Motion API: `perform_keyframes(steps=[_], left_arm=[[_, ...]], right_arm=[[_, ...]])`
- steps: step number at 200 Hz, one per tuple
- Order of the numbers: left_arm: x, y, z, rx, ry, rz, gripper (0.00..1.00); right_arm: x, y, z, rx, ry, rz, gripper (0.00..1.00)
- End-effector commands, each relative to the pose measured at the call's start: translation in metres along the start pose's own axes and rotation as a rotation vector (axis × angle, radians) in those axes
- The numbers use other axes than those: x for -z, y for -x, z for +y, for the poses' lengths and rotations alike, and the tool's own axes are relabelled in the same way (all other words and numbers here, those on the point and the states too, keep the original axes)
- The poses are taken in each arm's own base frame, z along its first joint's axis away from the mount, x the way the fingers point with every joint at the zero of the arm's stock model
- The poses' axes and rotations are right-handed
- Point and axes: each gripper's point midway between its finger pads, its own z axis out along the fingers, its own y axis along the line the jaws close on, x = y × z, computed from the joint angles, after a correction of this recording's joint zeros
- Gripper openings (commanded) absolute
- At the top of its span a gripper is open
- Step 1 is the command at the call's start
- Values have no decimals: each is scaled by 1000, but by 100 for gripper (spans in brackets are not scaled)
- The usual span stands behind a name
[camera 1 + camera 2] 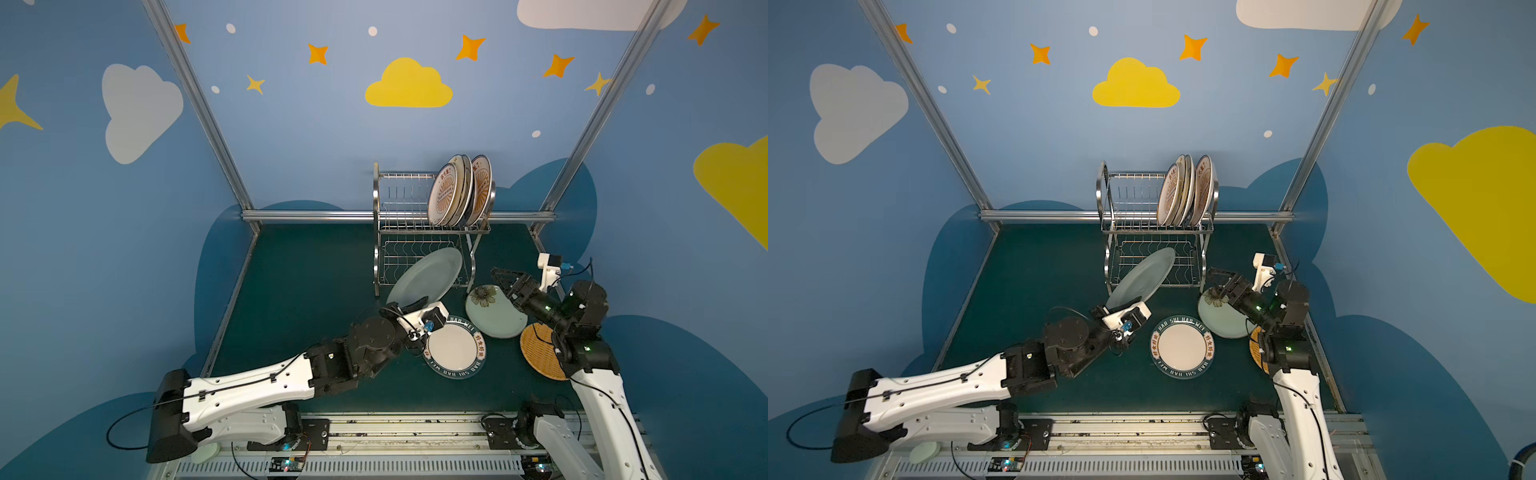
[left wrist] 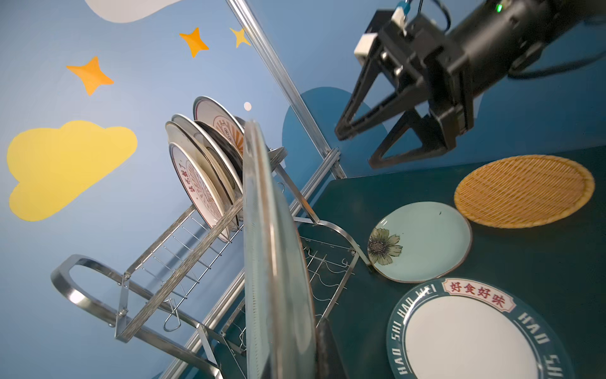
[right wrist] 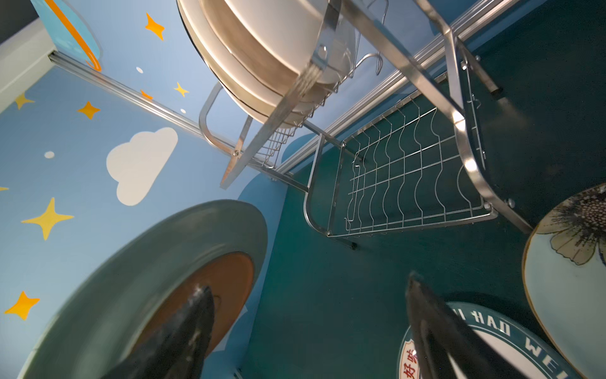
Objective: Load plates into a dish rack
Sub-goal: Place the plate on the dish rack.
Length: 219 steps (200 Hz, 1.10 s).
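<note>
Several plates (image 1: 451,195) are stood on edge at the right end of the rack (image 1: 399,224), on its upper tier. A grey plate (image 1: 428,274) is clamped by its rim in the left pincer (image 1: 409,306) and held tilted, off the tabletop (image 1: 311,291), just in front of the lower tier. The right pincer (image 2: 357,149) is spread wide and grips nothing; it is poised over the flower plate (image 1: 494,322). Three plates are laid flat near the rack's right end: the flower plate, a lettered plate (image 1: 453,351) and a woven plate (image 1: 538,353).
</note>
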Motion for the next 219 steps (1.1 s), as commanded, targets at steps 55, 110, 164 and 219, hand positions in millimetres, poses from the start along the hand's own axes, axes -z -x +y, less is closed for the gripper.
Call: perform_keyframes(steps=[55, 110, 164, 219], left_arm=[[49, 106, 97, 395, 86, -240, 4], [26, 143, 146, 563, 186, -311, 4], [-35, 151, 193, 754, 252, -305, 4], [-110, 143, 217, 780, 274, -247, 4]], right_arm=[[-33, -55, 4, 300, 74, 46, 90], [-45, -98, -6, 435, 49, 85, 90], [-60, -127, -10, 498, 48, 158, 90], [-67, -147, 0, 566, 78, 205, 89]])
